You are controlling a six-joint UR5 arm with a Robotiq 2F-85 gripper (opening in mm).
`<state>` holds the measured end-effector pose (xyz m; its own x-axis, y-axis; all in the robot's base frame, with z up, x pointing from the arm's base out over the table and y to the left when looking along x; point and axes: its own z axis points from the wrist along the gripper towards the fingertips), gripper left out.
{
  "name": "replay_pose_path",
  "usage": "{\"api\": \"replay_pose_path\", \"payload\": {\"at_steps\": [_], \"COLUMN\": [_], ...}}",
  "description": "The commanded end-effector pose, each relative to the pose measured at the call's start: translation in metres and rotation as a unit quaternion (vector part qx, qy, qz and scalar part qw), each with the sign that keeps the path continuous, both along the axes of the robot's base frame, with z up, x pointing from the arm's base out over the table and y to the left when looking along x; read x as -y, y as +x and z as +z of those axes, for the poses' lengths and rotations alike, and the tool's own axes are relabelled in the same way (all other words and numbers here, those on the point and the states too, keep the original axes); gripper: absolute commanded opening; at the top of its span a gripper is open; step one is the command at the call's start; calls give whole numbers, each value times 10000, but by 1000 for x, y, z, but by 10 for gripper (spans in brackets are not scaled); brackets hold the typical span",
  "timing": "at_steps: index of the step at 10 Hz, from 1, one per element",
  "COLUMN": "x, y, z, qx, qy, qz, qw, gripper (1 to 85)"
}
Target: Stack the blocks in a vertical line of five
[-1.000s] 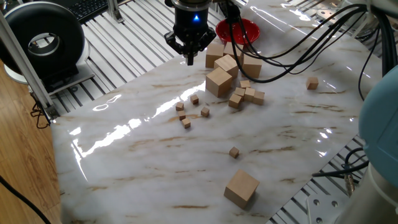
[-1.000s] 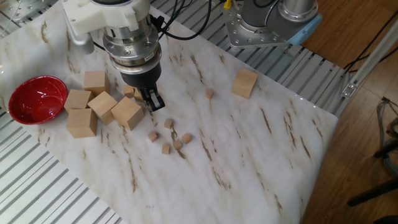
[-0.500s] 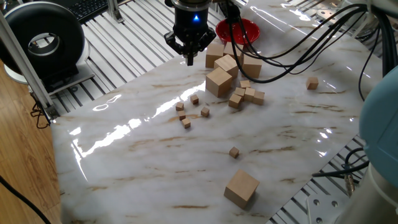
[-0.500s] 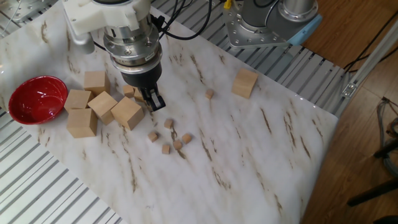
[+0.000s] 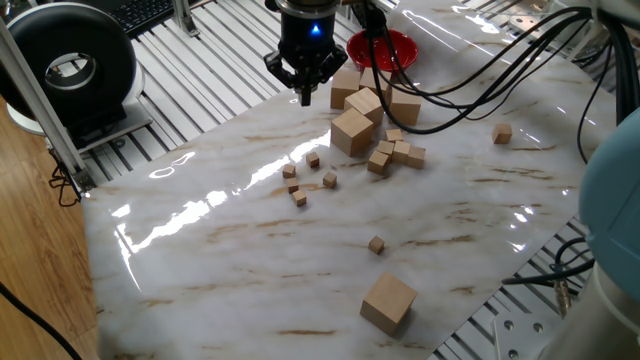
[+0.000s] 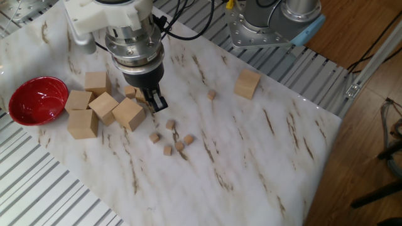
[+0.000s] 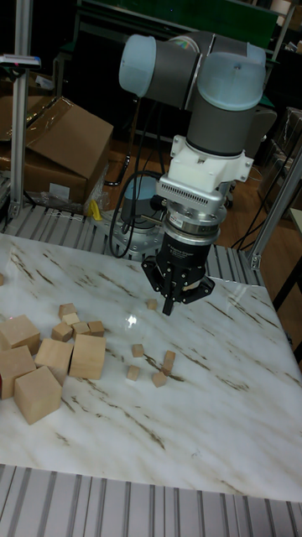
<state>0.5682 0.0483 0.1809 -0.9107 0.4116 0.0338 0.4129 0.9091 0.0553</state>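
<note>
Several tiny light-wood blocks (image 5: 313, 160) lie loose in a small cluster mid-table, also in the other fixed view as blocks (image 6: 170, 125) and in the tall view as blocks (image 7: 137, 350). One more block (image 5: 376, 244) lies apart, nearer the table's front; the same lone block (image 6: 211, 94) shows in the other fixed view. No block rests on another as far as I can tell. My gripper (image 5: 305, 97) hangs above the table beside the cluster, fingers pressed together and holding nothing; the gripper (image 6: 157, 103) points down, as does the gripper (image 7: 169, 309).
Large wooden cubes (image 5: 352, 130) and medium cubes (image 5: 395, 150) crowd the area next to the gripper. A red bowl (image 5: 383, 48) stands behind them. One large cube (image 5: 388, 302) sits near the front edge, a medium cube (image 5: 502, 133) far right.
</note>
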Motion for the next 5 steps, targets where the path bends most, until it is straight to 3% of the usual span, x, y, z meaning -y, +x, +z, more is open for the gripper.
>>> {"api": "replay_pose_path", "payload": {"at_steps": [1, 5], "x": [-3, -3], "y": [0, -1], "z": [1, 1], "qx": [18, 33], "qy": [63, 71], "qz": [-2, 5], "qw": [10000, 10000], "gripper": [10, 10]}}
